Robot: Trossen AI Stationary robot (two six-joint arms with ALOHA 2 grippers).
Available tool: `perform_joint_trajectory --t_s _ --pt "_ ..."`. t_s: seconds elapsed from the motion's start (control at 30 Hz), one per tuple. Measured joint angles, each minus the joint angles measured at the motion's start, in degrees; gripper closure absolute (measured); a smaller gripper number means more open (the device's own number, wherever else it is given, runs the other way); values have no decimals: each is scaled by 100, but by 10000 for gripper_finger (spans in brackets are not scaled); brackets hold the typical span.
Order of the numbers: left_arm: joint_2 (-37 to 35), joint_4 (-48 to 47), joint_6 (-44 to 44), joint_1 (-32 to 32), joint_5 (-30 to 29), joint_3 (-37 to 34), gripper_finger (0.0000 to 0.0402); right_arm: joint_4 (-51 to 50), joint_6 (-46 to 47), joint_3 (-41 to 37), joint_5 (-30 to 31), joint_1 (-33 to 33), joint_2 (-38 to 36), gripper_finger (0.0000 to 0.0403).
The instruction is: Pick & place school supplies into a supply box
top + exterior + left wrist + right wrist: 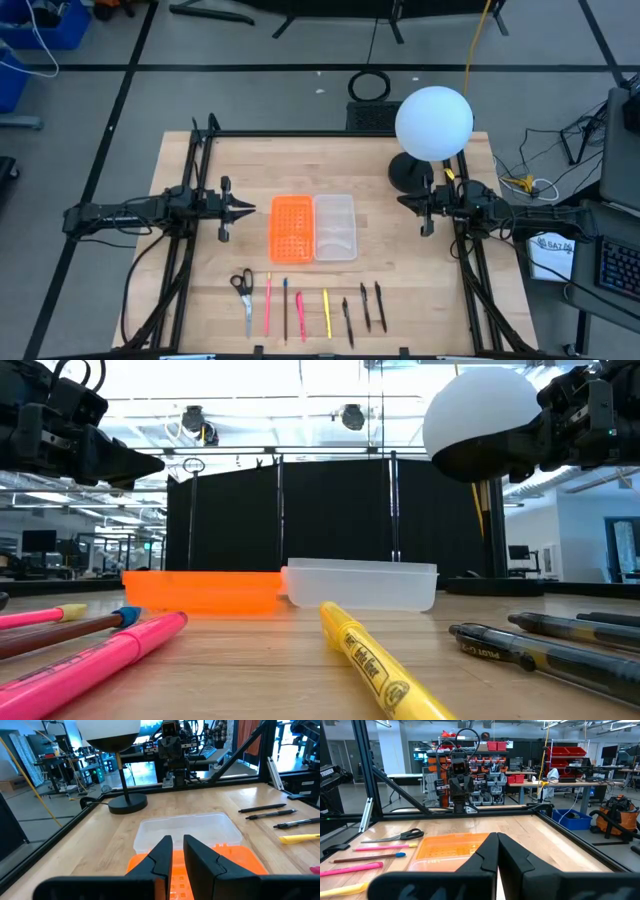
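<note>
The school supplies lie in a row near the table's front edge: black-handled scissors (243,292), pink (268,303), brown (285,308) and yellow (326,313) pens, and black pens (365,307). The clear supply box (335,227) rests flat at mid-table with nothing in it. My left gripper (250,210) hovers level to the left of the box. A narrow gap shows between its fingers (178,847), with nothing in it. My right gripper (403,200) hovers level to the right of the box, shut on nothing (497,842).
An orange perforated tray (291,228) lies against the box's left side. A lamp with a white globe (433,122) and a black base (410,172) stands at the far right, next to my right arm. Black frame rails (195,170) run along the table's sides.
</note>
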Motion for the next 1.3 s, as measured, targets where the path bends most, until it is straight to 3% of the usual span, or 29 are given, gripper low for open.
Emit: perform_joint_trajectory --t_s 0.2,0.5,0.77,0.93,1.1,1.3 --pt "1 -1 -2 0 0 0 346 176 -1047 1 0 -1 2 403" --pt "2 24 -131 0 4 1 346 173 -1041 1 -1 0 2 403" --pt "2 44 -1553 0 9 1 346 168 -932 2 -22 -1 2 403" --pt "2 34 -1866 -2 -174 0 346 168 -605 0 -22 -1 2 403" --pt "9 -105 -3027 2 -192 0 346 120 -592 2 -22 -1 6 403" --pt "9 -208 -3474 2 -690 0 346 117 -599 2 -22 -1 9 403"
